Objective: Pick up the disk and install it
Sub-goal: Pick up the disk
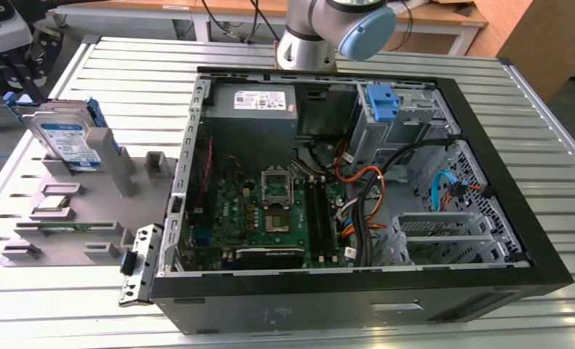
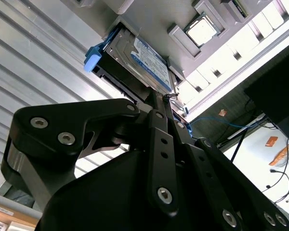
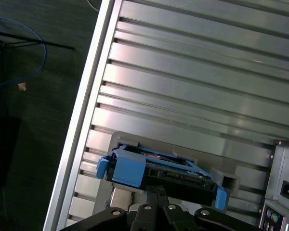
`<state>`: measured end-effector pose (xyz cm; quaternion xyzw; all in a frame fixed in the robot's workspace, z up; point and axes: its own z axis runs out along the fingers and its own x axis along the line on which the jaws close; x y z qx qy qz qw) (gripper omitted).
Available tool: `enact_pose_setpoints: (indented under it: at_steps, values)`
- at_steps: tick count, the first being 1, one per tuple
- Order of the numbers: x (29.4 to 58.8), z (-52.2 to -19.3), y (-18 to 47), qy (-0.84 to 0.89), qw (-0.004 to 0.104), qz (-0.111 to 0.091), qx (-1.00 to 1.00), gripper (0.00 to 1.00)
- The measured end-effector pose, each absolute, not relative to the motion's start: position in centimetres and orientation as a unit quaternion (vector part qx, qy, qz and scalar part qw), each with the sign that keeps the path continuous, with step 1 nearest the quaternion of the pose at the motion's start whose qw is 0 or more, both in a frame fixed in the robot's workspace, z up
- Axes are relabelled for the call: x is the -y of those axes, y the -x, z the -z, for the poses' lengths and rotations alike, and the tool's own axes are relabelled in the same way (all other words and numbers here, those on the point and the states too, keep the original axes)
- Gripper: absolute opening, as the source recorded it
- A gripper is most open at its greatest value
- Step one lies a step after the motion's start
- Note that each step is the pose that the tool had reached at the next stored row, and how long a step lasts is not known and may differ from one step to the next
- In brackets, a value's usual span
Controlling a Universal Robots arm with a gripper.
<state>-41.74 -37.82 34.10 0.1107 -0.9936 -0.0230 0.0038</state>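
In the exterior view, the disk (image 1: pixel 69 138) is standing on edge in a grey holder (image 1: pixel 93 218) on the worktop (image 1: pixel 122 73), at the exterior view's left, with the gripper (image 1: pixel 33 93) hanging just above it. In the second wrist view, the fingers (image 2: pixel 156 120) are close together and pointing at the disk's edge. In the first wrist view, its long axis is running crosswise just beyond them.

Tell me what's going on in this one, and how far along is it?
A single robot arm is working on the disk, which stands on edge in a grey holder on the slatted table, at the exterior view's left. The gripper sits right at the disk's top end; I can't tell whether it has hold. The disk is not yet in the open computer case beside the holder.
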Motion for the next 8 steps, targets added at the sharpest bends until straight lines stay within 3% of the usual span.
enact_pose_setpoints:
  at_steps: [8]
  values:
    - [37.82, -34.09, 41.74, -0.135, 0.004, 0.023, 0.991, 0.10]
